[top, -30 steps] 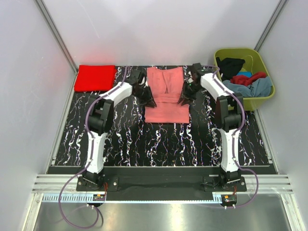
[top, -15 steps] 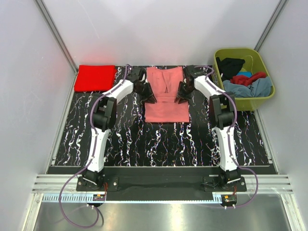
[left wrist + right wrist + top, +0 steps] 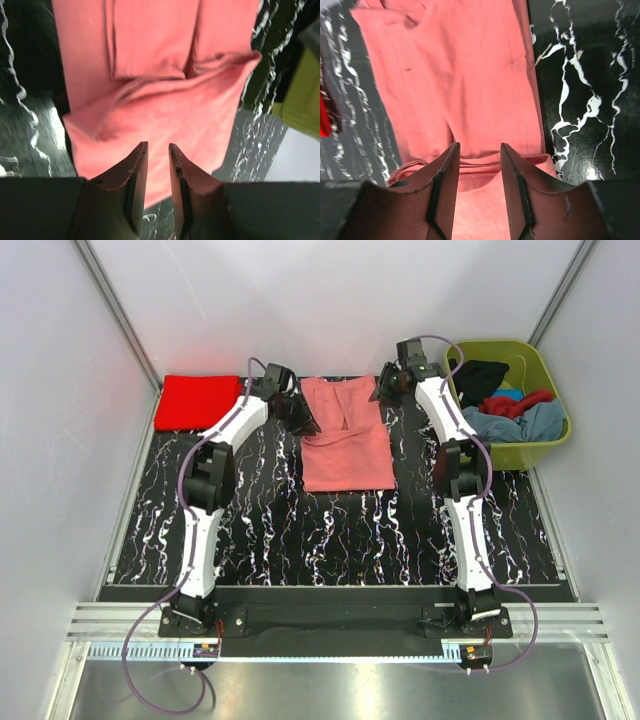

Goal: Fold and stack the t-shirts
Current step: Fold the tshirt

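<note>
A salmon pink t-shirt [image 3: 346,450] lies partly folded on the black marbled table, back centre. It also shows in the left wrist view [image 3: 165,110] and the right wrist view [image 3: 460,75]. My left gripper [image 3: 304,422] is at the shirt's far left edge; its jaws stand narrowly apart and empty [image 3: 158,145]. My right gripper [image 3: 381,392] is at the shirt's far right corner, open and empty [image 3: 479,145]. A folded bright red t-shirt [image 3: 197,402] lies at the back left. Black [image 3: 480,373], dark red [image 3: 515,403] and grey-blue [image 3: 525,424] shirts sit in the tub.
An olive-green plastic tub [image 3: 545,365] stands at the back right, close to my right arm. White walls with metal rails close in the back and both sides. The black marbled table [image 3: 330,530] stretches toward the arm bases.
Both grippers have moved from the shirt's middle sides toward its far end. The raised fold across the shirt remains.
</note>
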